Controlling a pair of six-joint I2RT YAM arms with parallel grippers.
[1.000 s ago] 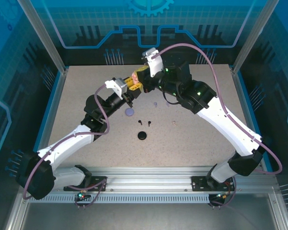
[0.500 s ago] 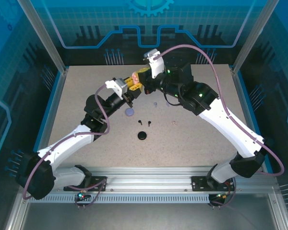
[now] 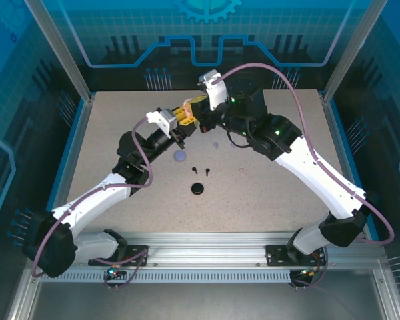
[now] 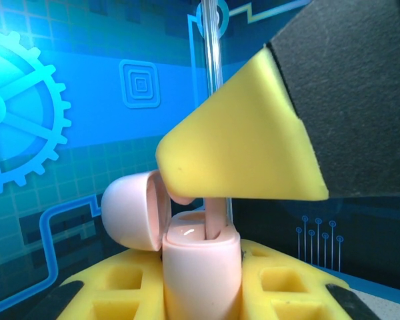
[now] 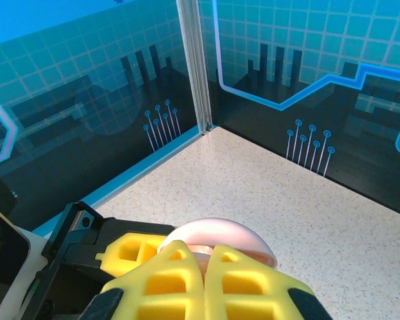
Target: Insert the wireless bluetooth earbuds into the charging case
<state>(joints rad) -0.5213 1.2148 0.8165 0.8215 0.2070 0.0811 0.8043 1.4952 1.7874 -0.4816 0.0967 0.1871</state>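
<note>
The pink case (image 4: 200, 273), lid (image 4: 135, 210) open, is clenched in the left tool (image 4: 201, 297); a pink earbud (image 4: 215, 217), pressed down by the right tool (image 5: 205, 270), stands stem-down in its mouth. From above, the speckled table (image 3: 253, 200) inside blue walls (image 3: 120, 27) carries a lavender case (image 3: 180, 156), a black case (image 3: 198, 189) and loose earbuds (image 3: 195, 167).

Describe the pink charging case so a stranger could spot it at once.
Look to the far middle of the table, where both arms meet above it. There the left end effector grips a pale pink case, its lid swung open, the right end effector pressing on a pink earbud in it. The lavender case and black case lie on the table; this one alone is held aloft.
</note>
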